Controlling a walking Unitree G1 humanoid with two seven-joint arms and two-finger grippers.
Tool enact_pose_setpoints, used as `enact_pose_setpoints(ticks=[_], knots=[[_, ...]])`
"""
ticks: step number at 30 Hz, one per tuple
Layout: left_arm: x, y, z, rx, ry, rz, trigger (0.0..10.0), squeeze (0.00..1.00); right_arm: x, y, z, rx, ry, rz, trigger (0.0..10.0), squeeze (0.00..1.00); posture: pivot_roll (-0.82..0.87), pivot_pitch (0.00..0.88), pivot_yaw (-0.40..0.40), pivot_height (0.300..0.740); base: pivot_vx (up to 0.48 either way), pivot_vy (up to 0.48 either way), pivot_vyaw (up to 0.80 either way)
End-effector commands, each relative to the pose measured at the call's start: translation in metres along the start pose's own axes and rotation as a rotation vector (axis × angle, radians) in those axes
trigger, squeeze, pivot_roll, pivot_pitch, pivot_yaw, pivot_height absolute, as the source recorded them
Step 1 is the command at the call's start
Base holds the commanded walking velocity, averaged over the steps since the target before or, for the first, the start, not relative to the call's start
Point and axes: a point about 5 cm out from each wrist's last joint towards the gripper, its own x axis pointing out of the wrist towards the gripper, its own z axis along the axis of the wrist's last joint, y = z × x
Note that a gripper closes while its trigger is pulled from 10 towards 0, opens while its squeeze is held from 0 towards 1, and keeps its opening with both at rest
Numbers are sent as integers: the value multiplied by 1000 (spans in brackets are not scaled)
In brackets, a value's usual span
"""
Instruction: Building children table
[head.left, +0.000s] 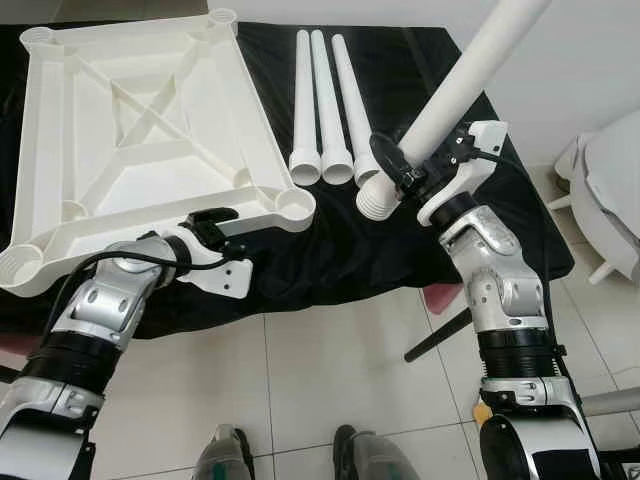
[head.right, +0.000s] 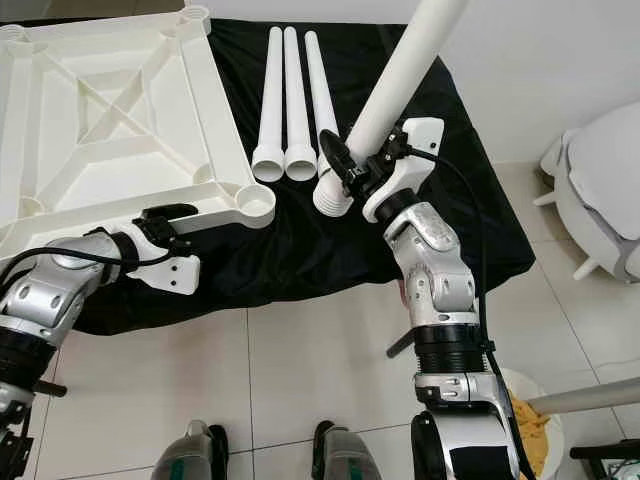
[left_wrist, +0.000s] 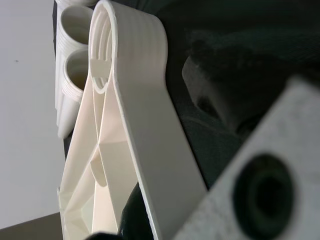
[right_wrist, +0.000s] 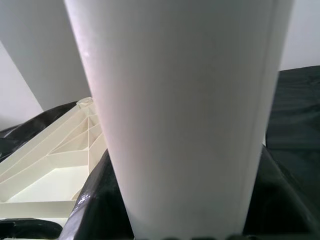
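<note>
Right now I am watching the right gripper (head.left: 392, 166) clamping a white table leg (head.left: 455, 95) near its ribbed, threaded end. The leg's long axis is tilting steeply, its threaded mouth pointing down toward the black cloth (head.left: 330, 255) close to the upturned tabletop's (head.left: 130, 130) near corner socket (head.left: 293, 203), its far end running up and away past the picture's top edge, where it is cut off. In the right wrist view the smooth tube (right_wrist: 185, 110) is blocking nearly everything, black fingers (right_wrist: 95, 200) pressing on either side.

Three more legs (head.left: 322, 100) are lying side by side on the cloth, long axes running away from me, open ends toward me. The tabletop is resting underside up, moulded plastic ribs crossing diagonally, round sockets at the corners; its left edge is cropped.

The left gripper (head.left: 212, 222) is sitting at the tabletop's near rim; it seems to be pinching that edge (left_wrist: 145, 130), though dark blur in the wrist view is hiding its fingertips.
</note>
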Motion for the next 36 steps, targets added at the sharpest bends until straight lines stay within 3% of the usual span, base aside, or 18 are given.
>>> enact_pose_setpoints(ticks=[1,2,3,4,5,6,7,14,17,21,23,26,28,29,31,33,34,36], knots=[[-3,-24,-8,-28,30,-328,7098,0,0,-3,3,-1,-14,-6,10000,0,-4,154,-23,740,0,0,0],[-6,-26,-8,-24,35,-351,10000,0,-1,-4,3,-4,-15,-8,10000,0,-2,160,-23,740,0,0,0],[-6,-26,-8,-24,35,-351,10000,0,-1,-4,3,-4,-15,-8,10000,0,-2,160,-23,740,0,0,0],[-9,-27,-7,-21,35,-365,8941,0,-1,-5,4,-7,-15,-10,10000,0,0,160,-23,740,0,0,0],[-11,-28,-5,-27,27,-373,8549,0,-1,-6,4,-9,-15,-12,10000,0,2,161,-23,740,0,0,0],[-12,-29,-3,-31,20,-376,8549,0,-1,-6,4,-10,-15,-13,10000,0,2,161,-23,740,0,0,0],[-12,-29,-1,-37,11,-371,10000,0,0,-6,4,-9,-16,-13,10000,0,3,161,-22,740,0,0,0],[-13,-26,3,-45,-4,-334,10000,0,1,-6,3,-7,-17,-12,10000,0,13,164,-22,740,0,0,0],[-12,-13,10,-59,-30,-235,10000,0,2,-8,3,-8,-17,-15,10000,0,20,164,-23,740,0,0,0],[-13,-6,16,-81,-54,-194,10000,0,3,-8,3,-7,-18,-18,10000,0,21,165,-23,740,0,0,0],[-19,8,32,-130,-145,-137,10000,0,3,-9,2,-5,-19,-24,10000,0,21,165,-24,740,0,0,0],[-22,15,40,-154,-185,-110,10000,0,3,-9,2,-4,-18,-28,10000,0,22,165,-23,740,0,0,0],[-27,30,51,-168,-243,-27,10000,0,3,-12,1,-9,-15,-45,10000,0,22,165,-23,740,0,0,0],[-27,30,51,-168,-243,-27,10000,0,3,-12,1,-9,-15,-45,10000,0,22,165,-23,740,0,0,0],[-27,47,56,-194,-271,143,10000,0,2,-17,-1,-25,-6,-91,10000,0,23,157,-15,740,0,0,0],[-27,47,56,-194,-271,143,10000,0,2,-17,-1,-25,-6,-91,10000,0,23,157,-15,740,0,0,0],[-27,55,57,-219,-293,250,10000,0,2,-20,-2,-41,1,-128,10000,0,23,157,-15,740,0,0,0],[-27,59,57,-254,-314,319,10000,0,1,-23,-4,-50,9,-163,10000,0,25,149,-13,740,0,0,0]])
